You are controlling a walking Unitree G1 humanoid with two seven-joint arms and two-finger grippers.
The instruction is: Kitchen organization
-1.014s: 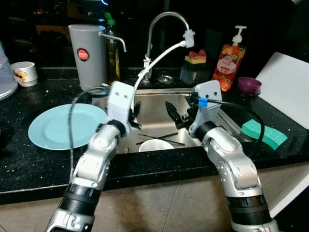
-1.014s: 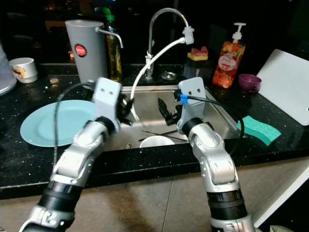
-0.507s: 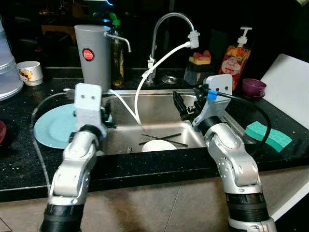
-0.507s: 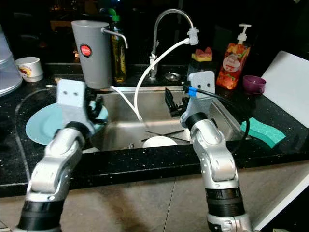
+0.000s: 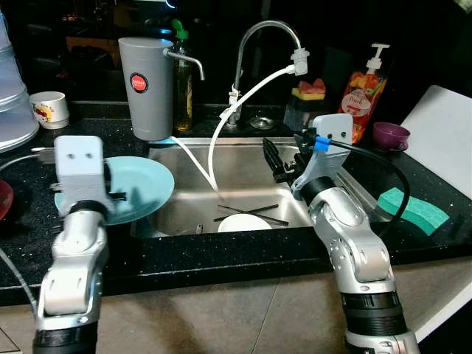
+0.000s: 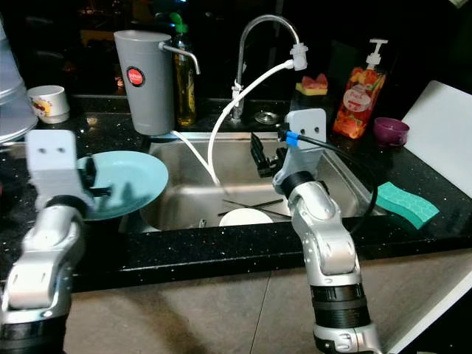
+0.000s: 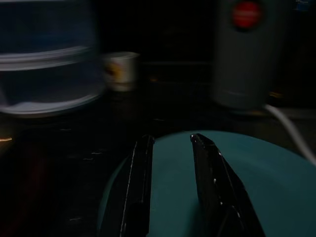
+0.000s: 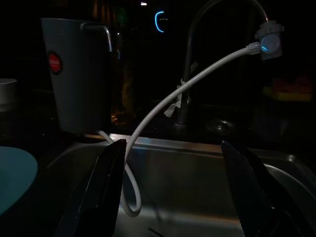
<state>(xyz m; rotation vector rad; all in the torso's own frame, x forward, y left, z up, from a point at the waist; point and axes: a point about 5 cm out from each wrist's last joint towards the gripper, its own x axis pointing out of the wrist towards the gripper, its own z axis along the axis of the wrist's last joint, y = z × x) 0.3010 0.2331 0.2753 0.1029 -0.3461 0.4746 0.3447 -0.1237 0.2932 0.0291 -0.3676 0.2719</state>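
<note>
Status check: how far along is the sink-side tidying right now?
Nothing looks finished yet. The left claw sits over the teal plate on the counter left of the sink. The right claw hangs open above the sink. The white bowl and chopsticks remain in it.

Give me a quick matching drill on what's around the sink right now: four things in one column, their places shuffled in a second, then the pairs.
Things:
1. teal plate
2. white bowl
3. green sponge
4. purple cup

Places:
A. on the counter right of the sink, near the front edge
B. at the sink's left rim, by the left tool
C. at the back right, beside the soap bottle
D. down in the sink basin, next to the chopsticks

Pairs: 1-B, 2-D, 3-A, 4-C
</note>
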